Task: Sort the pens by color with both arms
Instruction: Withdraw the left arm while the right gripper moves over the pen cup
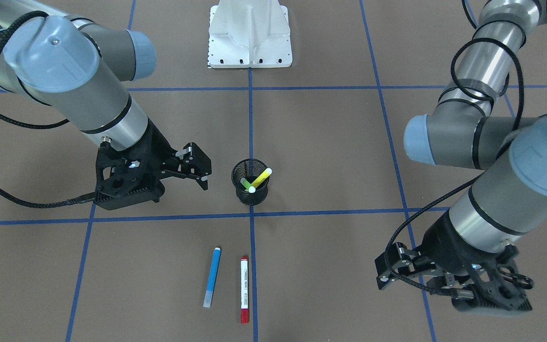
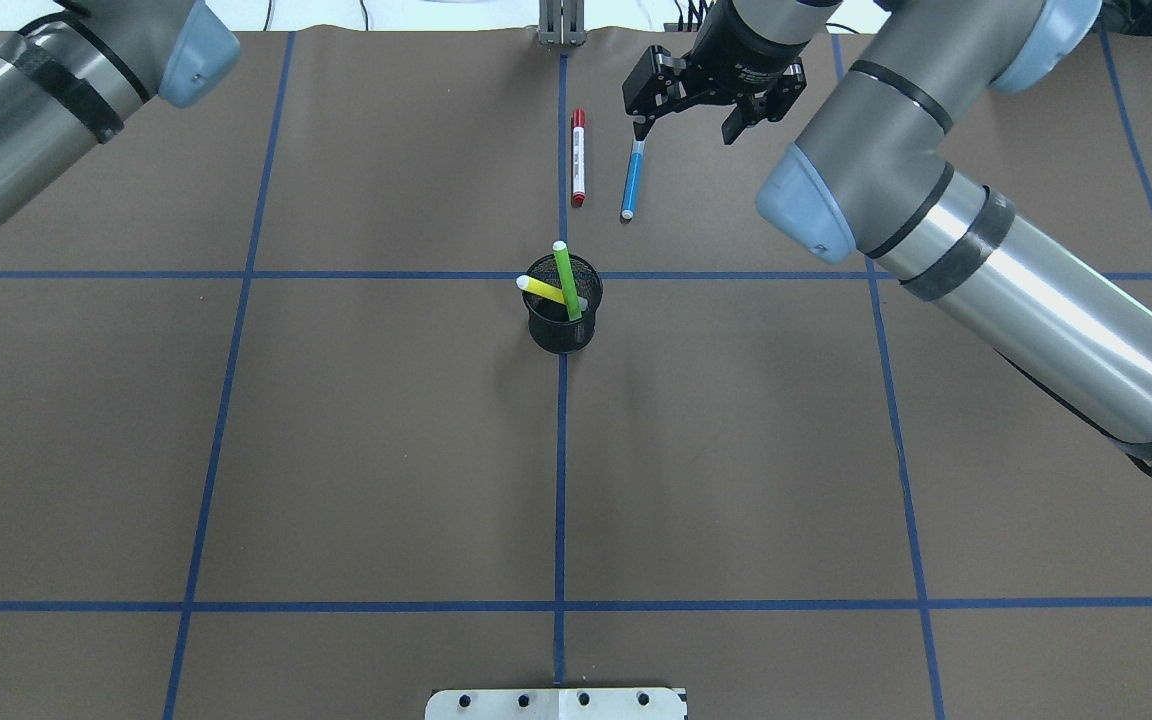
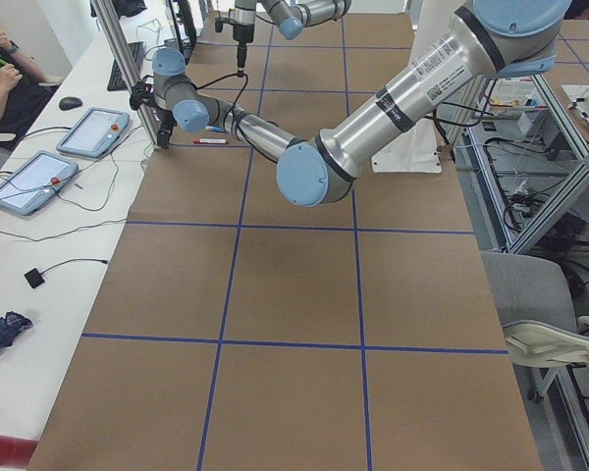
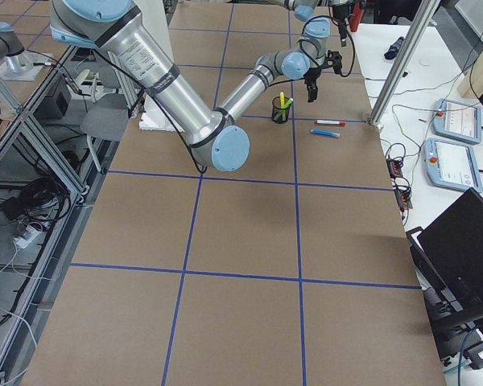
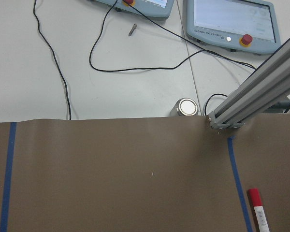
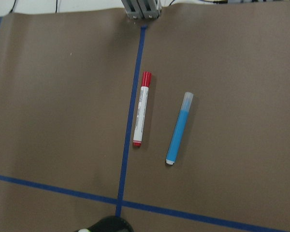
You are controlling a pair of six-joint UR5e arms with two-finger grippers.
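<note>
Edges first: in my overhead view the two loose pens lie close to the table's (image 2: 336, 450) far edge at 12 o'clock, where a metal post (image 2: 561, 30) stands at the rim of the paper. From the cup (image 2: 561, 335) down to the white base plate (image 2: 556, 703) at 6 o'clock, brown paper and blue tape lines (image 2: 561, 500) fill the stretch.

I count four pens. The green pen (image 2: 566, 280) and the yellow pen (image 2: 541, 290) stand tilted and crossed in the one black mesh cup. The red-ended pen (image 2: 577, 158) lies flat along the centre tape line at 12 o'clock of the cup. The blue pen (image 2: 629, 180) lies just beside it at 3 o'clock, not touching it. Two arms reach in.

The right gripper (image 2: 686, 120) hangs at 1 o'clock of the blue pen with its jaws spread, holding nothing. The overhead view cuts off the left arm before its tool. The front view shows the left gripper (image 1: 387, 266) at 4 o'clock of the cup and well apart from it, its jaws also apart and holding nothing.

The right wrist camera looks straight down on both flat pens. The left wrist camera shows what lies past the far edge: a white desk (image 5: 87, 87), two tablets (image 5: 232, 24), black cables (image 5: 53, 58) and a small metal cylinder (image 5: 186, 107).
</note>
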